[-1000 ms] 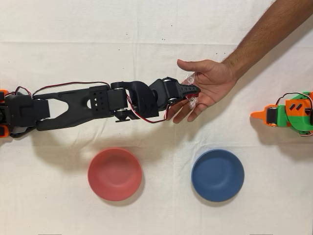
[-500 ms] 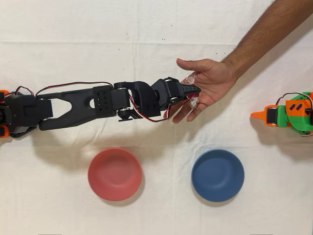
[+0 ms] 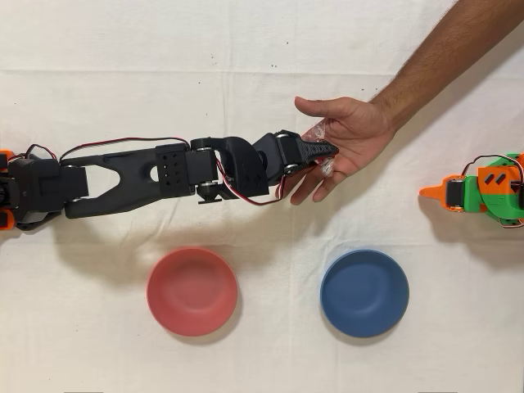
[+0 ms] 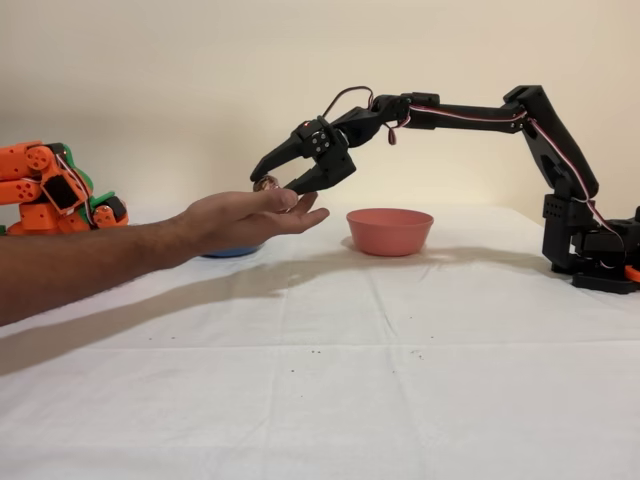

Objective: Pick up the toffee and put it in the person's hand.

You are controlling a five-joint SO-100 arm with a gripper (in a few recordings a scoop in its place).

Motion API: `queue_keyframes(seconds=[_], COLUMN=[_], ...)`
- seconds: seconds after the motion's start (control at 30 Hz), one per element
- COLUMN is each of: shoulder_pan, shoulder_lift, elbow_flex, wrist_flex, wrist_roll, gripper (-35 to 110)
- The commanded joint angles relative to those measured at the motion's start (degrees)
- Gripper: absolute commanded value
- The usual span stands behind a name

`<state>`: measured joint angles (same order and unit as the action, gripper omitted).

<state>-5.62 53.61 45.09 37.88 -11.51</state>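
Note:
The toffee (image 4: 266, 183), a small dark red ball, lies on the fingers of the person's hand (image 4: 240, 218). In the overhead view its clear wrapper ends (image 3: 318, 131) stick out on both sides of the black finger. The hand (image 3: 354, 135) is held palm up, with the forearm reaching in from the top right. My gripper (image 4: 269, 184) hovers just above the fingers. Its jaws stand apart, one on each side of the toffee. Seen from overhead, the gripper (image 3: 326, 150) lies across the fingers and covers the toffee's middle.
A red bowl (image 3: 192, 291) and a blue bowl (image 3: 364, 293) sit on the white cloth nearer the overhead view's bottom edge. The idle orange arm (image 3: 483, 188) stands at the right. In the fixed view the blue bowl stands behind the hand.
The black arm lowered slightly. The lower wrapper end drew in closer to the gripper. The hand stayed in place.

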Motion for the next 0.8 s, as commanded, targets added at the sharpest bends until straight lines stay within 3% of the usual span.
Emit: queue_keyframes(seconds=[0.0,0.53,0.77], shoulder_pan=[-0.2,1.2,3.1], shoulder_lift=[6.5,21.2,34.1], elbow_flex=[-2.0,8.6,18.8], wrist_flex=[1.2,3.2,5.7], wrist_roll=[1.1,5.4,7.5], gripper=[23,22,8])
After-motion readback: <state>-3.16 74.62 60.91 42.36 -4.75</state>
